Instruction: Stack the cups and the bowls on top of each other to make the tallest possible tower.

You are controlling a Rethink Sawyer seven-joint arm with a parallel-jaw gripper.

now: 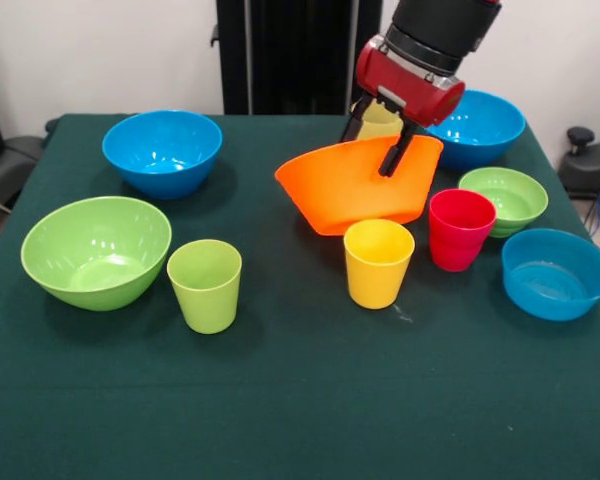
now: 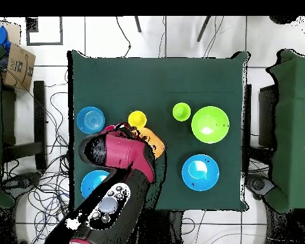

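Gripper (image 1: 378, 143) of mine is pinched on the far rim of the big orange bowl (image 1: 355, 190), one finger inside and one outside, and the bowl hangs tilted with its opening turned toward the camera. Whether its low edge is touching the green table (image 1: 300, 400) I honestly can't tell. A pale yellow cup (image 1: 380, 120) peeks out just behind my fingers. In front of the bowl stands the bright yellow cup (image 1: 378, 262), with the red cup (image 1: 459, 228) just beside it. Past that are the small green bowl (image 1: 504, 199) and the shallow blue bowl (image 1: 556, 272). One medium blue bowl (image 1: 477, 127) sits behind my wrist, the other blue bowl (image 1: 163, 150) far across. Big lime bowl (image 1: 96, 250) and lime cup (image 1: 205, 284) sit together, well apart from me. Nothing's stacked yet.
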